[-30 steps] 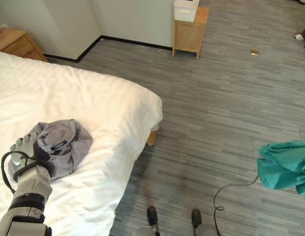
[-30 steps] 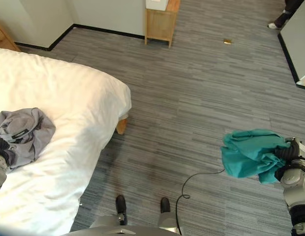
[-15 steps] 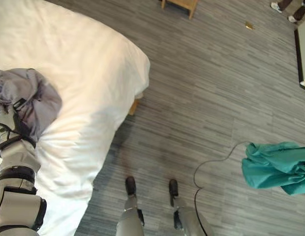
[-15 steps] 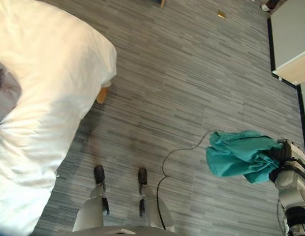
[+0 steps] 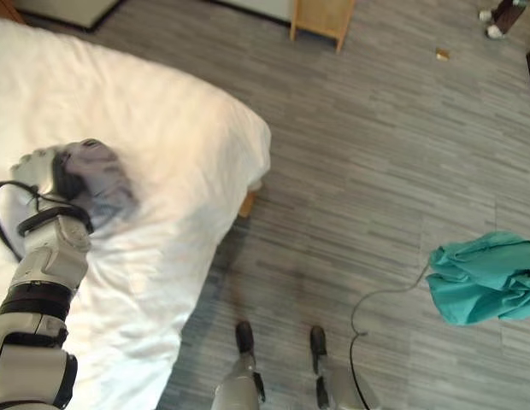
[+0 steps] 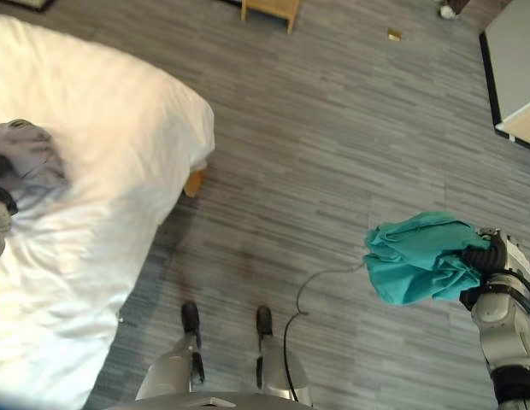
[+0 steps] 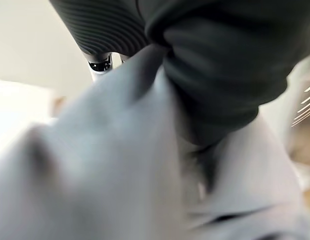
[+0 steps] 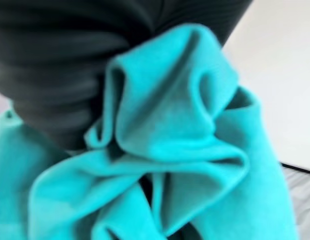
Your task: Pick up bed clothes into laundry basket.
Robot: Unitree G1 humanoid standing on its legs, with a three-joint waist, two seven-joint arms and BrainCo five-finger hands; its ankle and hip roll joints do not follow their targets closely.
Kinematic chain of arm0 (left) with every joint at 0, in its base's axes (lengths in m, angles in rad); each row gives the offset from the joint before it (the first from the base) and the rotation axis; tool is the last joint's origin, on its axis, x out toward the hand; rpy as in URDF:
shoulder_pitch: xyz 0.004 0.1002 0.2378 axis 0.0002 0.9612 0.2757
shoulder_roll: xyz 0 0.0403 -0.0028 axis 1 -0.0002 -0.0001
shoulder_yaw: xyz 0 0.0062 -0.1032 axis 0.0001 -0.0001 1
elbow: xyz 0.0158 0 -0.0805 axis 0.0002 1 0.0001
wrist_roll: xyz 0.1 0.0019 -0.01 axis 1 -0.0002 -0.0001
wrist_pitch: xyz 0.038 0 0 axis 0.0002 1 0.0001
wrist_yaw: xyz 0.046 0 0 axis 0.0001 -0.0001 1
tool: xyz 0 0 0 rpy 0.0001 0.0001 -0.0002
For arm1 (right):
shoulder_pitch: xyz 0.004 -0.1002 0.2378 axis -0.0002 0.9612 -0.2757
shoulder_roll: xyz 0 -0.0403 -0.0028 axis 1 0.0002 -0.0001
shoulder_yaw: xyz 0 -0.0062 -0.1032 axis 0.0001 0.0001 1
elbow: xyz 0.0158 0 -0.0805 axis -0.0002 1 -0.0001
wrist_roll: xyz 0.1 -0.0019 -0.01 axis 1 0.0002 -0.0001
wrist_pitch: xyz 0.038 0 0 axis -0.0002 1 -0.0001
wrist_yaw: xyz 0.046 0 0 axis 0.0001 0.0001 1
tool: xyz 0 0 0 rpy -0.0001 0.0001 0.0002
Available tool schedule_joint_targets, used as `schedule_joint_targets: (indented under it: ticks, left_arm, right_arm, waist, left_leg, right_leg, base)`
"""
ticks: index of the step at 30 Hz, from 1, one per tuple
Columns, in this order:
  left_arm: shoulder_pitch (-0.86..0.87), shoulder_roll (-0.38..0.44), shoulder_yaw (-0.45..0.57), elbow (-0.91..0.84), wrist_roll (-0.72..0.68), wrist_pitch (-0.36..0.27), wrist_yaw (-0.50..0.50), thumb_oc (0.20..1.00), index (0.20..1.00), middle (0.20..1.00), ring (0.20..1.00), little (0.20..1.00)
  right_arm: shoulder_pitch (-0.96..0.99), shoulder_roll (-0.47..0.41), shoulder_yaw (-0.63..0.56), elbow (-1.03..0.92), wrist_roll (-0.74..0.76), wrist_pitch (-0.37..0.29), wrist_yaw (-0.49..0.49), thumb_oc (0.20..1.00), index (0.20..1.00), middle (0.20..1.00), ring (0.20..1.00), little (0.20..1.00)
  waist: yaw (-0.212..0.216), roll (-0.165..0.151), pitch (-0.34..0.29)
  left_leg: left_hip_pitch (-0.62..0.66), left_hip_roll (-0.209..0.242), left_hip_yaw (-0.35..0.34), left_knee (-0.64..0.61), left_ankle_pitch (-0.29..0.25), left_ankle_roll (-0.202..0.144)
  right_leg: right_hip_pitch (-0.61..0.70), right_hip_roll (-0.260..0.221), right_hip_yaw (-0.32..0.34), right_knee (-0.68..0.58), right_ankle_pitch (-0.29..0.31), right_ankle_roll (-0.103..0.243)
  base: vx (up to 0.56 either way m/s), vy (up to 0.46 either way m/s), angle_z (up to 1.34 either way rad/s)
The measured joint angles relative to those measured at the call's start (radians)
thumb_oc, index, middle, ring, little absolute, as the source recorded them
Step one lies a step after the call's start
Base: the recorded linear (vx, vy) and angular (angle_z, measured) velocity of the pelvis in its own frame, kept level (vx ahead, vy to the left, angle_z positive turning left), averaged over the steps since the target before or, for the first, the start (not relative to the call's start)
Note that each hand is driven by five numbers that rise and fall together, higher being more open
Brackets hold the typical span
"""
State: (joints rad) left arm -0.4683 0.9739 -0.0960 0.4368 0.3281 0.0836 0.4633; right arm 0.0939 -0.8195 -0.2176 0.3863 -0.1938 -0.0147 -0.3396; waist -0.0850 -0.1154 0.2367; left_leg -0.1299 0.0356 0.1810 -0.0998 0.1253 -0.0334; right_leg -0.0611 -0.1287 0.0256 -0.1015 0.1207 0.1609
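A: Where are the clothes?

B: The grey garment [image 5: 98,179] is bunched in the left hand [image 5: 44,175], over the white bed [image 5: 162,128] and near its middle. In the left wrist view the grey cloth is gathered up tight against the hand's dark cover, so the hand has closed on it.

A: And the other one?

B: The teal garment [image 6: 423,256] hangs in the right hand [image 6: 491,256], in the air over the grey plank floor [image 6: 333,128], well off to the robot's right and well apart from the bed. The right wrist view shows its folds bunched right against the hand's cover, so that hand has closed on it too.

A: How much room is there?

B: The bed's rounded corner [image 5: 256,145] ends near the middle of the view, with a wooden bed leg [image 5: 246,203] showing just under it. Between that edge and the teal cloth lies a broad stretch of open floor.

A: Anything around the edges?

B: A wooden side table [image 5: 320,17] stands far off, past the bed's corner. A small yellowish thing [image 5: 442,54] lies on the floor near it, too small to name. A person's shoe [image 5: 487,30] shows at the far right, and a white panel with a dark edge [image 6: 513,77] sits to the right.
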Motion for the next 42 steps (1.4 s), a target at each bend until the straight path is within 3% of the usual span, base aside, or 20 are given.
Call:
schedule_joint_targets:
  ticks: [4, 9, 12, 13, 14, 17, 18, 22, 26, 29, 30, 32, 34, 35, 36, 37, 38, 39, 40, 42]
  left_arm:
    - [0.016, -0.131, 0.052, -0.137, -0.149, -0.063, -0.001, 0.200, 0.200, 0.200, 0.200, 0.200]
    - [-0.002, -0.349, -0.006, -0.192, -0.353, -0.101, -0.044, 0.200, 0.200, 0.200, 0.200, 0.200]
    - [0.013, -0.415, -0.038, -0.202, -0.412, -0.103, -0.084, 0.200, 0.200, 0.200, 0.200, 0.200]
    - [0.025, -0.428, -0.046, -0.210, -0.436, -0.103, -0.097, 0.200, 0.200, 0.200, 0.200, 0.200]
    - [0.035, -0.544, -0.056, -0.180, -0.445, -0.102, -0.122, 0.200, 0.200, 0.200, 0.200, 0.200]
    - [0.192, -0.600, -0.034, -0.162, -0.444, -0.161, -0.207, 0.200, 0.200, 0.200, 0.200, 0.200]
    - [0.387, -0.617, -0.038, -0.223, -0.471, -0.159, -0.244, 0.200, 0.200, 0.200, 0.200, 0.200]
    - [0.627, -0.628, -0.030, -0.239, -0.521, -0.138, -0.276, 0.200, 0.200, 0.200, 0.200, 0.200]
    - [0.662, -0.554, 0.005, -0.333, -0.503, -0.141, -0.295, 0.200, 0.200, 0.200, 0.200, 0.200]
    - [0.603, -0.498, 0.002, -0.344, -0.497, -0.152, -0.295, 0.200, 0.200, 0.200, 0.200, 0.200]
    - [0.576, -0.487, -0.001, -0.338, -0.478, -0.152, -0.292, 0.200, 0.200, 0.200, 0.200, 0.200]
    - [0.520, -0.486, -0.026, -0.328, -0.460, -0.158, -0.286, 0.200, 0.200, 0.200, 0.200, 0.200]
    - [0.477, -0.490, -0.030, -0.325, -0.444, -0.165, -0.268, 0.200, 0.200, 0.200, 0.200, 0.200]
    - [0.457, -0.496, -0.034, -0.324, -0.438, -0.167, -0.267, 0.200, 0.200, 0.200, 0.200, 0.200]
    - [0.451, -0.501, -0.040, -0.326, -0.434, -0.172, -0.269, 0.200, 0.200, 0.200, 0.200, 0.200]
    - [0.442, -0.490, -0.028, -0.318, -0.433, -0.178, -0.269, 0.200, 0.200, 0.200, 0.200, 0.200]
    - [0.435, -0.513, -0.006, -0.300, -0.433, -0.181, -0.266, 0.200, 0.200, 0.200, 0.200, 0.200]
    - [0.420, -0.532, 0.011, -0.276, -0.432, -0.181, -0.266, 0.200, 0.200, 0.200, 0.200, 0.200]
    - [0.420, -0.569, 0.038, -0.266, -0.431, -0.170, -0.263, 0.200, 0.200, 0.200, 0.200, 0.200]
    - [0.371, -0.580, 0.029, -0.270, -0.423, -0.171, -0.256, 0.200, 0.200, 0.200, 0.200, 0.200]
  right_arm:
    - [-0.026, -0.001, -0.024, -0.052, 0.003, 0.015, 0.027, 0.200, 0.200, 0.200, 0.200, 0.200]
    - [-0.155, -0.001, 0.047, -0.147, 0.002, 0.041, 0.042, 0.200, 0.200, 0.200, 0.200, 0.200]
    - [-0.254, 0.015, 0.122, -0.177, 0.028, 0.052, 0.046, 0.200, 0.200, 0.200, 0.200, 0.200]
    - [-0.344, 0.081, 0.159, -0.189, 0.097, 0.043, 0.043, 0.200, 0.200, 0.200, 0.200, 0.200]
    - [-0.354, 0.121, 0.198, -0.214, 0.174, 0.032, 0.043, 0.200, 0.200, 0.200, 0.200, 0.200]
    - [-0.237, 0.294, 0.153, -0.072, 0.412, -0.083, 0.133, 0.200, 0.200, 0.200, 0.200, 0.200]
    - [-0.090, 0.371, 0.223, -0.052, 0.449, -0.056, 0.161, 0.200, 0.200, 0.200, 0.200, 0.200]
    - [0.073, 0.462, 0.326, -0.074, 0.428, -0.018, 0.221, 0.200, 0.200, 0.200, 0.200, 0.200]
    - [0.054, 0.405, 0.287, -0.244, 0.374, -0.012, 0.236, 0.200, 0.200, 0.200, 0.200, 0.200]
    - [-0.030, 0.397, 0.205, -0.272, 0.340, -0.043, 0.222, 0.200, 0.200, 0.200, 0.200, 0.200]
    - [-0.066, 0.392, 0.189, -0.277, 0.307, -0.048, 0.214, 0.200, 0.200, 0.200, 0.200, 0.200]
    - [-0.114, 0.362, 0.183, -0.279, 0.268, -0.056, 0.203, 0.200, 0.200, 0.200, 0.200, 0.200]
    - [-0.128, 0.369, 0.188, -0.304, 0.235, -0.058, 0.181, 0.200, 0.200, 0.200, 0.200, 0.200]
    - [-0.130, 0.364, 0.187, -0.315, 0.230, -0.058, 0.176, 0.200, 0.200, 0.200, 0.200, 0.200]
    - [-0.124, 0.366, 0.187, -0.320, 0.226, -0.058, 0.174, 0.200, 0.200, 0.200, 0.200, 0.200]
    - [-0.112, 0.382, 0.187, -0.341, 0.214, -0.058, 0.172, 0.200, 0.200, 0.200, 0.200, 0.200]
    - [-0.111, 0.354, 0.189, -0.386, 0.197, -0.066, 0.170, 0.200, 0.200, 0.200, 0.200, 0.200]
    - [-0.129, 0.347, 0.186, -0.381, 0.192, -0.082, 0.167, 0.200, 0.200, 0.200, 0.200, 0.200]
    - [-0.116, 0.347, 0.187, -0.392, 0.192, -0.072, 0.161, 0.200, 0.200, 0.200, 0.200, 0.200]
    - [-0.076, 0.328, 0.182, -0.420, 0.185, -0.054, 0.149, 0.200, 0.200, 0.200, 0.200, 0.200]
  waist:
    - [-0.024, 0.052, -0.042]
    - [-0.086, 0.073, -0.080]
    - [-0.093, 0.080, -0.084]
    - [-0.069, 0.080, -0.084]
    - [-0.078, 0.075, -0.174]
    - [-0.072, 0.064, -0.208]
    - [-0.047, 0.059, -0.215]
    - [0.019, 0.051, -0.179]
    - [0.093, 0.003, -0.155]
    - [0.108, -0.027, -0.146]
    - [0.107, -0.043, -0.145]
    - [0.086, -0.013, -0.121]
    - [0.058, 0.029, -0.093]
    - [0.057, 0.054, -0.077]
    - [0.038, 0.059, -0.071]
    - [0.012, 0.005, -0.075]
    - [-0.019, 0.007, -0.070]
    - [-0.026, 0.026, -0.037]
    - [-0.027, 0.067, -0.020]
    - [-0.094, 0.118, -0.020]
  left_leg:
    - [0.065, -0.012, 0.020, 0.000, -0.020, 0.016]
    - [0.102, -0.014, 0.067, 0.000, -0.025, 0.012]
    - [0.122, -0.003, 0.128, -0.001, -0.028, 0.009]
    - [0.149, 0.023, 0.206, -0.001, -0.043, 0.002]
    - [0.208, 0.054, 0.190, -0.001, -0.047, -0.020]
    - [0.214, 0.047, 0.106, 0.000, -0.056, -0.032]
    - [0.231, 0.052, 0.092, 0.000, -0.066, -0.043]
    - [0.208, 0.051, 0.053, 0.000, -0.065, -0.041]
    - [0.191, 0.030, -0.007, 0.000, -0.067, -0.038]
    - [0.163, 0.003, -0.059, 0.005, -0.064, -0.032]
    - [0.159, -0.024, -0.063, 0.015, -0.065, -0.013]
    - [0.138, -0.016, -0.089, 0.035, -0.068, 0.013]
    - [0.117, 0.024, -0.113, 0.031, -0.073, 0.022]
    - [0.115, 0.052, -0.117, 0.015, -0.074, 0.020]
    - [0.111, 0.055, -0.127, 0.004, -0.091, -0.005]
    - [0.048, -0.019, -0.124, 0.191, -0.142, 0.023]
    - [-0.011, -0.044, -0.107, 0.493, -0.344, 0.054]
    - [-0.005, -0.036, -0.124, 0.533, -0.429, 0.058]
    - [0.004, -0.019, -0.124, 0.536, -0.447, 0.045]
    - [-0.022, 0.010, -0.209, 0.473, -0.409, 0.035]
  right_leg:
    - [0.053, -0.012, 0.012, 0.000, -0.003, 0.004]
    - [0.062, -0.016, 0.047, -0.005, -0.019, 0.006]
    - [0.044, -0.017, 0.058, -0.006, -0.026, 0.002]
    - [0.030, -0.034, -0.030, -0.005, -0.024, 0.002]
    - [0.082, 0.002, -0.047, -0.005, 0.025, -0.022]
    - [0.100, 0.010, -0.072, -0.004, 0.026, -0.028]
    - [0.109, 0.021, -0.070, -0.005, 0.015, -0.037]
    - [0.100, 0.018, -0.078, -0.006, 0.011, -0.042]
    - [0.103, -0.008, -0.116, -0.002, -0.009, -0.033]
    - [0.026, -0.042, -0.139, 0.130, -0.072, -0.007]
    - [0.010, -0.062, -0.132, 0.194, -0.085, 0.030]
    - [-0.084, -0.071, -0.121, 0.364, -0.079, 0.063]
    - [-0.177, -0.003, -0.093, 0.485, -0.129, 0.037]
    - [-0.203, 0.047, -0.094, 0.466, -0.153, 0.016]
    - [-0.215, 0.083, -0.111, 0.403, -0.164, 0.010]
    - [-0.234, 0.024, -0.098, 0.349, -0.199, 0.029]
    - [-0.235, 0.004, -0.092, 0.243, -0.211, 0.070]
    - [-0.232, 0.009, -0.090, 0.287, -0.107, 0.040]
    - [-0.282, 0.013, -0.120, 0.388, -0.118, 0.041]
    - [-0.311, 0.035, -0.122, 0.330, -0.125, 0.042]
  base:
    - [0.04, 0.020, -0.12]
    - [0.02, 0.013, -0.32]
    - [0.00, -0.050, -0.70]
    - [0.08, -0.056, -1.38]
    - [0.12, -0.026, -0.96]
    - [0.11, 0.086, 0.10]
    - [0.08, 0.080, 0.01]
    - [0.10, 0.068, 0.08]
    - [0.12, 0.065, 0.30]
    - [0.12, 0.058, 0.36]
    - [0.20, 0.126, 0.32]
    - [0.24, 0.110, 0.30]
    - [0.31, -0.005, 0.25]
    - [0.45, -0.078, 0.18]
    - [0.59, -0.130, 0.25]
    - [0.49, -0.162, 0.30]
    - [0.54, -0.205, 0.18]
    - [0.54, -0.193, -0.26]
    - [0.37, -0.128, -0.02]
    - [0.40, -0.212, 0.70]
